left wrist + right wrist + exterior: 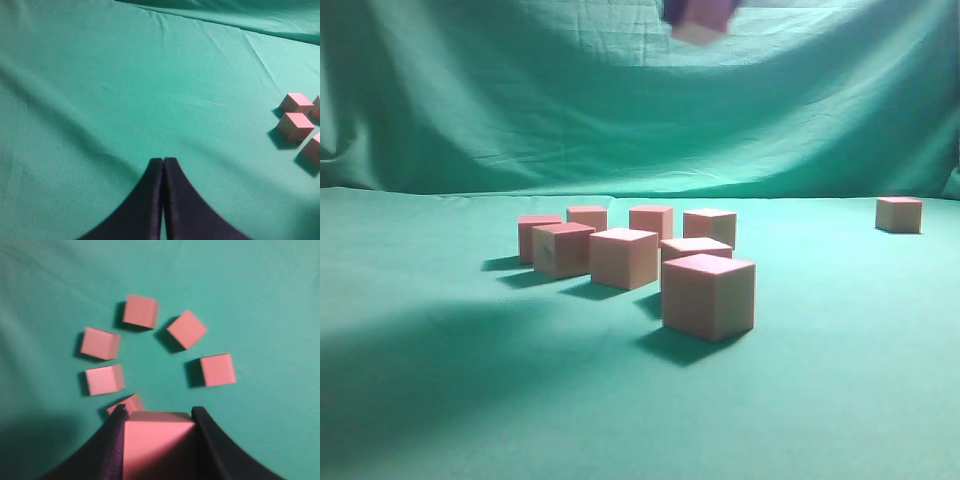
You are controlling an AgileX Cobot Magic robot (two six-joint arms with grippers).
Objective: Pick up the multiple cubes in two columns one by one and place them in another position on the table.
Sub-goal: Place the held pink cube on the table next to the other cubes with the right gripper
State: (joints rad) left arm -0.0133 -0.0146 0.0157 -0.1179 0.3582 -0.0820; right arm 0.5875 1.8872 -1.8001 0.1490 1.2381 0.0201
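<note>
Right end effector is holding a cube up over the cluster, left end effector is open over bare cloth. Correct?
Not quite. The left end effector is shut, fingers pressed together over the bare table, as the left wrist view shows. The rest holds: the right end effector holds a cube above the cluster.

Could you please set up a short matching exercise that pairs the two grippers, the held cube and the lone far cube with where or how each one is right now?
Things:
1. left gripper
2. right gripper
3. held cube
4. lone cube

States:
A. raised high above the cluster of cubes
B. resting apart at the right of the table
C. shut, holding nothing
D. closed on a cube

Pairs: 1-C, 2-D, 3-A, 4-B
</note>
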